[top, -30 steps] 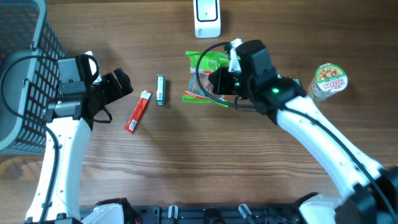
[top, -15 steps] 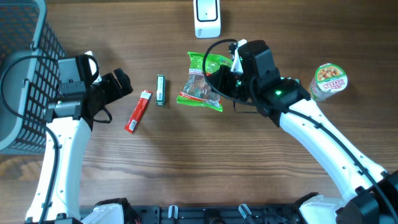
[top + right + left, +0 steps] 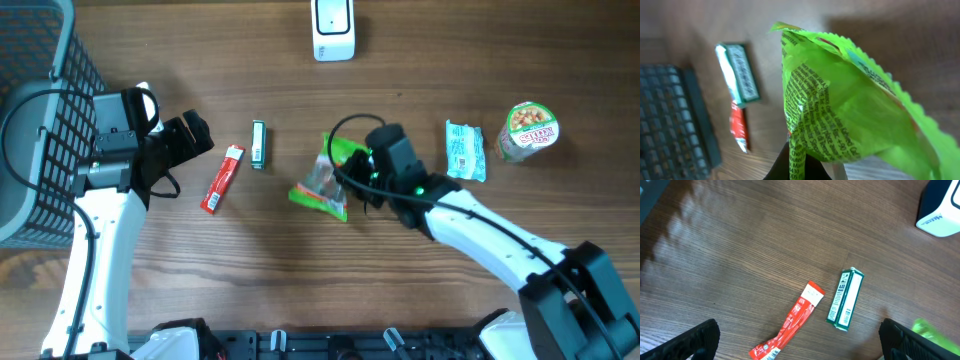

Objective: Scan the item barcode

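While right gripper (image 3: 355, 182), jaws clamped, pinches green snack bag (image 3: 322, 188) at centre, scanner (image 3: 333, 28) at 12 o'clock: bag light, soft, crinkly, likely slippery; hold crimped edge seam. Left gripper (image 3: 190, 135), 9 o'clock, spread wide, empty.

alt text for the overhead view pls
The right gripper holds a green snack bag near the middle of a wooden table, with a white scanner at the far edge. The left gripper is open beside a red stick packet and a green pack, a grey basket behind it.
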